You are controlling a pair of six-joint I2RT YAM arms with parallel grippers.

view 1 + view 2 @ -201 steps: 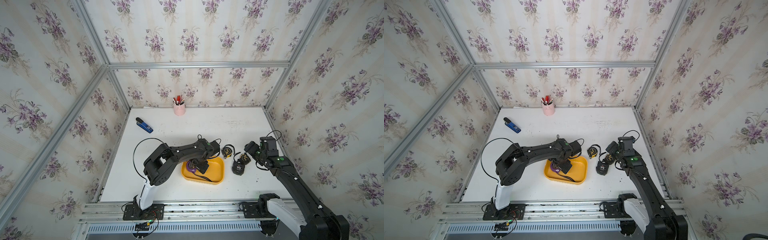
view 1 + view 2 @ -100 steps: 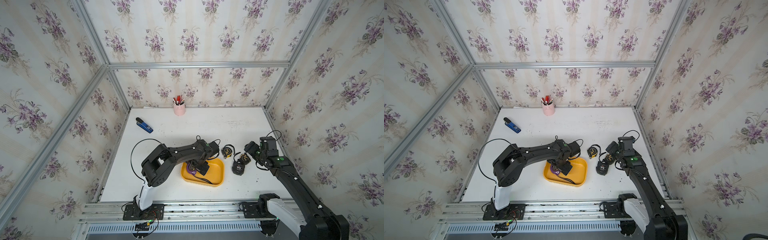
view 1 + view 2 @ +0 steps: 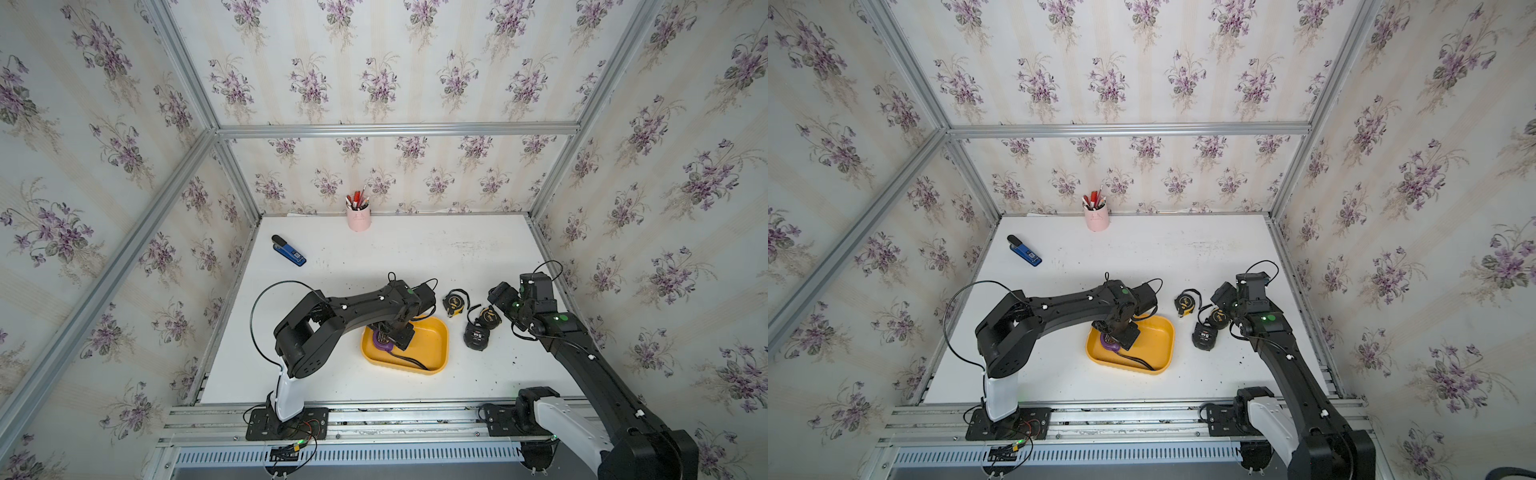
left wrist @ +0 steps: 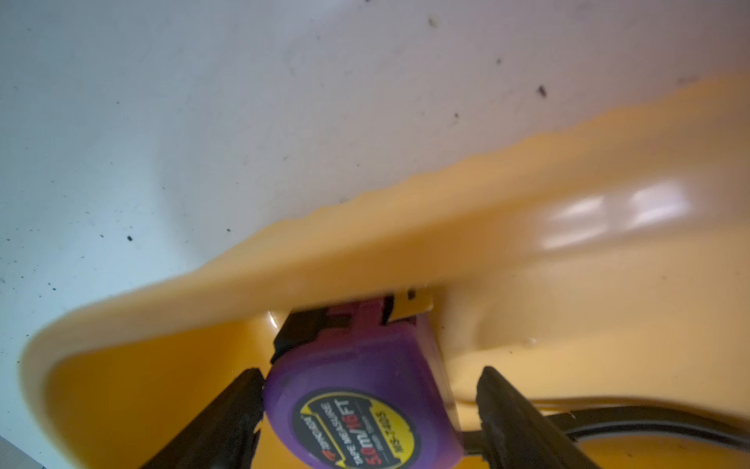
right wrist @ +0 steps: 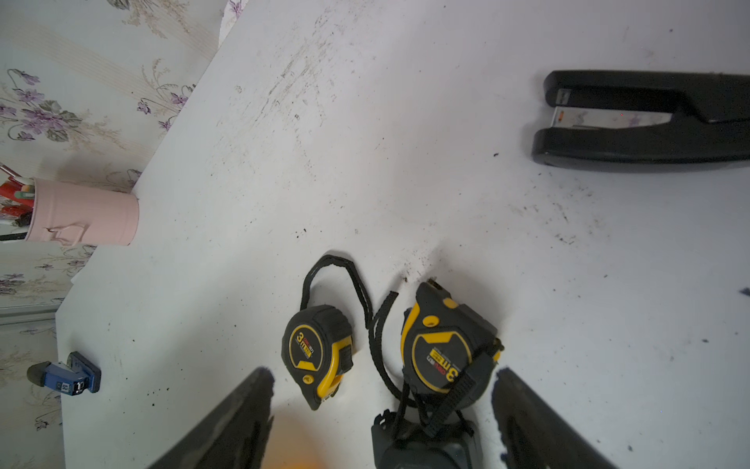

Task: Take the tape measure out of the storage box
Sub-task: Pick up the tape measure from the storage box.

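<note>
The mustard-yellow storage box [image 3: 440,345] [image 3: 1163,345] [image 4: 365,251] lies at the table's front middle. A purple tape measure [image 3: 381,338] [image 3: 1109,341] [image 4: 357,390] rests in its left end, against the rim. My left gripper [image 3: 395,334] [image 4: 370,377] reaches down into the box and straddles that tape measure. One finger touches its side, and a gap shows at the other, so the jaws are open. My right gripper [image 3: 496,295] [image 5: 383,375] hangs open above the table right of the box, holding nothing.
Three tape measures lie on the table right of the box: a yellow-black one [image 3: 455,303] [image 5: 318,351], another [image 3: 487,318] [image 5: 446,353] and a dark one [image 3: 476,336]. A pink pen cup [image 3: 358,218], a blue stapler [image 3: 289,250] and a black stapler [image 5: 649,117] stand farther off.
My left gripper has stayed down in the box and its jaws have narrowed around the purple tape measure. The right arm has not moved.
</note>
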